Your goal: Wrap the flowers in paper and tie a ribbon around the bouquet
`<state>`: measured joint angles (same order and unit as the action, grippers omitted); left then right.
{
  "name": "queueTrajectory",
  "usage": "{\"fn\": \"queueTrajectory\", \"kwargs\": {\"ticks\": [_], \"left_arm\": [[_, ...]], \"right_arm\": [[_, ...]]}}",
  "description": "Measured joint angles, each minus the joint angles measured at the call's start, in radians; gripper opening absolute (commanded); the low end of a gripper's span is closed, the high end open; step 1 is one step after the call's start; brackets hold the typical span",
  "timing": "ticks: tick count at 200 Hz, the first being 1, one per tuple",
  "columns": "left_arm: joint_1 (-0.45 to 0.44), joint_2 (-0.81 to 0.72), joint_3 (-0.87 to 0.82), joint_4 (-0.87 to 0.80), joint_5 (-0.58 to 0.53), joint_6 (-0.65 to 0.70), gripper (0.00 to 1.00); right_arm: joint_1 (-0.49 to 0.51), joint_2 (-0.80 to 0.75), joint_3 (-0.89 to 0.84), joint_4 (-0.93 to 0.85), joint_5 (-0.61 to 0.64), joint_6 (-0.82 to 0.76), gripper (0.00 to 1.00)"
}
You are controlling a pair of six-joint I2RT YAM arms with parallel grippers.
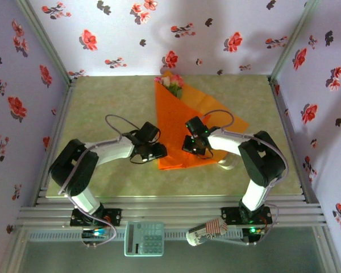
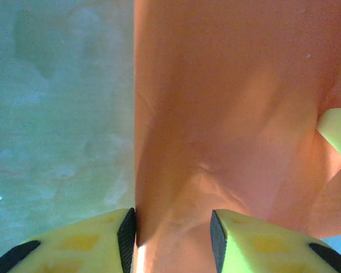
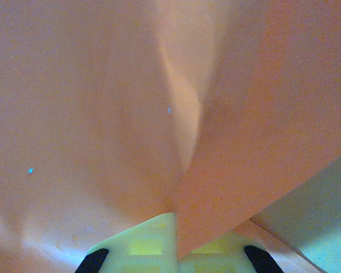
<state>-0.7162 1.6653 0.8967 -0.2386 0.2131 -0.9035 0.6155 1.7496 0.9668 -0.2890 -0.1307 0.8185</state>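
Note:
The orange paper [image 1: 182, 122] lies spread diagonally on the table, with the pink and cream flowers [image 1: 172, 83] at its far corner. My left gripper [image 1: 157, 151] is at the paper's near left edge. In the left wrist view it [image 2: 171, 230] is open, its jaws standing apart above the paper's left edge. My right gripper [image 1: 194, 146] is over the paper's near middle. In the right wrist view it [image 3: 175, 242] is shut on a lifted flap of the paper [image 3: 256, 131]. A pale cream strip [image 1: 227, 164], possibly the ribbon, shows beside the right forearm.
A green marbled mat [image 1: 108, 102] covers the table between purple flowered walls [image 1: 23, 85]. A calculator [image 1: 144, 238] and a striped roll [image 1: 207, 233] lie on the front rail near the arm bases. A yellow-green fingertip [image 2: 337, 132] shows at the right edge of the left wrist view.

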Motion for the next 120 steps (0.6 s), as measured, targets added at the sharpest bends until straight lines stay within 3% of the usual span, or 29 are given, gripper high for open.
{"fn": "queueTrajectory", "kwargs": {"ticks": [51,100,111,120], "left_arm": [[0.004,0.0,-0.051,0.055,0.011,-0.024,0.32],[0.01,-0.009,-0.089,0.103,0.011,-0.045,0.07],[0.01,-0.009,-0.095,0.119,0.013,-0.043,0.01],[0.01,-0.009,-0.096,0.122,0.013,-0.048,0.0]], "right_arm": [[-0.002,0.0,-0.003,0.003,-0.001,0.0,0.0],[-0.003,0.0,-0.003,0.003,-0.004,0.0,0.0],[-0.003,0.0,-0.003,0.003,-0.005,0.0,0.08],[-0.004,0.0,-0.003,0.0,-0.004,0.002,0.2]]}}
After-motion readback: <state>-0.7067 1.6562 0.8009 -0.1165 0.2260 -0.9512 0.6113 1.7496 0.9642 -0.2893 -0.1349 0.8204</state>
